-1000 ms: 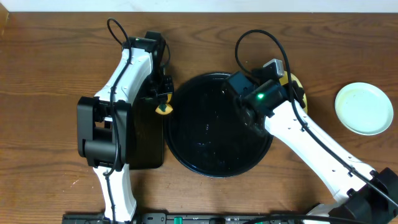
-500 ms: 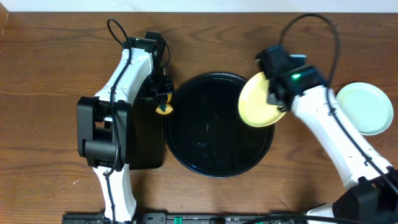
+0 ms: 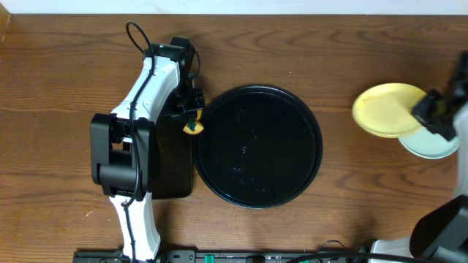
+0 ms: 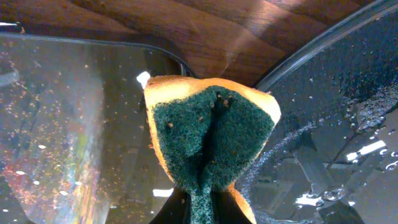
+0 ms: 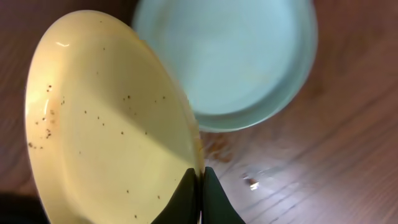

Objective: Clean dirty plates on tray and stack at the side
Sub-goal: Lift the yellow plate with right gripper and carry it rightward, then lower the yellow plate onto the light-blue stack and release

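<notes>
The yellow plate (image 3: 387, 109) hangs tilted near the bench's right edge. Its right side overlaps the mint plate (image 3: 433, 148) that lies flat on the wood there, and the wrist view shows dark specks scattered over its face. The right gripper (image 5: 200, 185) has its fingers pinched tight on the yellow plate's rim. The step in hand looks like stacking: the next move calls for centring the yellow plate over the mint one, levelling it, lowering it and only then letting go, or it may slide off. The tray (image 3: 256, 146) sits mid-bench, wet and bare of plates. At its left rim the left gripper (image 3: 191, 123) is clamped on a folded sponge (image 4: 211, 137), held over the gap between the tray and the rectangular tray (image 3: 172, 179) toward the left edge.
</notes>
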Tool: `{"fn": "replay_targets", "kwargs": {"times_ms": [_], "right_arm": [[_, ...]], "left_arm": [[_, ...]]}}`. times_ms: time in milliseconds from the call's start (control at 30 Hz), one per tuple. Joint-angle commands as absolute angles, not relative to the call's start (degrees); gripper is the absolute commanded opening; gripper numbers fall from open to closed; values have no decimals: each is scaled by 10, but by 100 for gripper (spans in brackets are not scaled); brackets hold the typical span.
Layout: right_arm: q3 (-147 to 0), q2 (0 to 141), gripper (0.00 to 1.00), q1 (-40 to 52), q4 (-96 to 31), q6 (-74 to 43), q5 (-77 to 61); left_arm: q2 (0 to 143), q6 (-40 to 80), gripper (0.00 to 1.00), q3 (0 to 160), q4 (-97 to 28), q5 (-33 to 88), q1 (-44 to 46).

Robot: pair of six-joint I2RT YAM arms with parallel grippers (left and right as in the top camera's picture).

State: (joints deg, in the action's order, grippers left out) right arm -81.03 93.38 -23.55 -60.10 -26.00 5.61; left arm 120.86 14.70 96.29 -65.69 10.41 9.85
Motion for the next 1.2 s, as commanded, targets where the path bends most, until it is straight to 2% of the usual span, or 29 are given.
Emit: {"fn": "replay_targets", "kwargs": {"times_ms": [0,167,400,1000,1100,1133,1167], "right_arm": [[-824,936,1,-311,-600,-226,20],[-824,951,1,-386,-600,-221,5],[-824,1027,1,-438,-576,-230,0],[-824,1149,1,-420,-452,-233,-15],[-824,1149,10,-407,-436,-232,-40],[-825,1149,18,-401,-430,-228,-52],[-827,1149,33,-395,-428,-226,-62]], "left_arm": [[1196,138,8,958,-649,114,98],[1196,142,8,958,-646,119,98],[1196,142,8,958,-646,129,98],[1196,140,8,958,-646,129,98],[1196,130,8,958,-645,128,98],[1196,126,8,958,-643,122,98],[1196,126,7,958,-641,108,98]]}}
